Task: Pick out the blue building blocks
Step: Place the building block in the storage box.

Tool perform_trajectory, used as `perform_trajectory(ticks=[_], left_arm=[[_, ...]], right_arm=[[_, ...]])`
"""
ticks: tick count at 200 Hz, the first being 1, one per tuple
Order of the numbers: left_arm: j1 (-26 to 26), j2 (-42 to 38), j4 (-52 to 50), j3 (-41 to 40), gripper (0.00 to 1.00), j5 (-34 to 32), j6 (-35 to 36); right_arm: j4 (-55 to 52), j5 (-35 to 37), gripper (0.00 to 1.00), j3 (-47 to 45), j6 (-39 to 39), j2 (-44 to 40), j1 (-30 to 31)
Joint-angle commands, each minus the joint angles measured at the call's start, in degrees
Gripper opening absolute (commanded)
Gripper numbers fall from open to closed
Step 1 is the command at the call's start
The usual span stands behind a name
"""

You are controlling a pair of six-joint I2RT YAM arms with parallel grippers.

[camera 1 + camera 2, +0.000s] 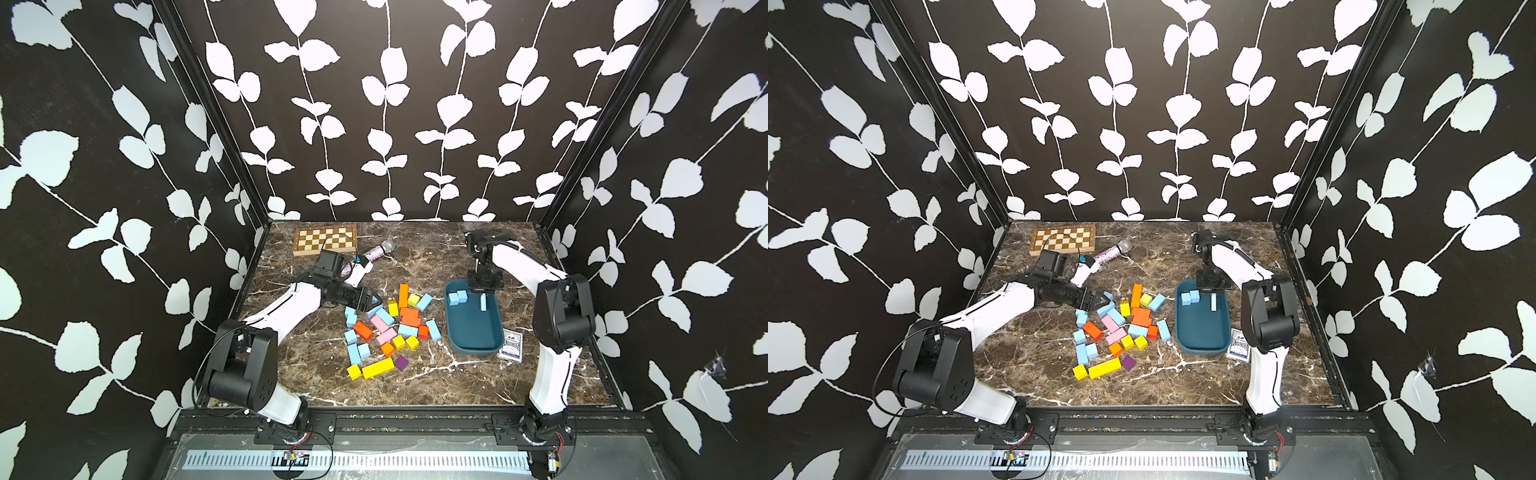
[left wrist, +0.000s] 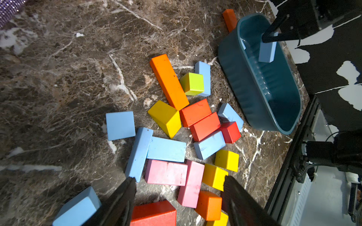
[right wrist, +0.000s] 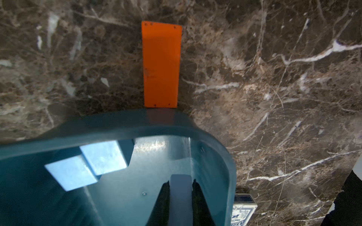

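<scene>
In both top views the left claw (image 1: 375,300) hung at the upper left edge of the pile (image 1: 386,328) in mid-frame, jaws spread wide with nothing between them. Blue blocks (image 1: 354,353) lay scattered through that pile among pink, yellow and orange ones, many along its left side. Right of the pile sat the tray (image 1: 473,352). Two blue cubes (image 1: 457,297) rested in its upper left corner. The right claw (image 1: 482,293) hovered over its upper end, pinched on a blue bar (image 1: 483,305) that hung upright inside. A chessboard (image 1: 325,240) lay at the table's upper left, and a card deck (image 1: 510,345) just beside the tray's lower right.

From the left wrist, that claw's dark fingers (image 2: 121,201) stood well apart, red and pink blocks showing between them and blue ones close by. Farther off, the other claw gripped the bar above the tray.

From the right wrist, the bar sat clamped between two black fingers. The two cubes touched each other on the tray floor, and an orange bar (image 3: 161,64) lay on the table past the rim.
</scene>
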Motion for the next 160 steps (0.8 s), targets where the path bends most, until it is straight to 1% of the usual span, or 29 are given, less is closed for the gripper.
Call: perform_trajectory(ticks=[1,44,63,98,112,139,160], left_arm=[[-0.2,-2.1,0.3,-1.1,0.73,0.0,-0.3],[-0.2,-2.2,0.2,-1.0,0.73,0.0,-0.2],[-0.2,-2.0,0.2,-1.1,0.73,0.0,-0.2],[-0.2,-1.8,0.2,-0.6,0.72,0.0,-0.2],[-0.2,-1.6,0.1,-0.5,0.72,-0.3,0.0],[-0.2,-1.2,0.2,-0.3,0.72,-0.3,0.0],[-0.2,-1.2,0.2,-0.3,0.72,-0.2,-0.2]], right_arm=[[-2.4,3.0,0.00,1.5,2.0,1.3,0.1],[-0.8,2.2,0.00,1.2,2.3,3.5,0.1],[1.2,1.1,0.03,0.5,2.6,3.6,0.1],[3.7,-2.4,0.13,-0.6,3.4,3.7,0.1],[4.7,-3.9,0.19,-1.5,3.7,3.3,0.1],[8.1,-6.5,0.28,-4.1,4.4,1.0,0.2],[9.0,-7.1,0.35,-5.3,4.4,-0.8,0.2]])
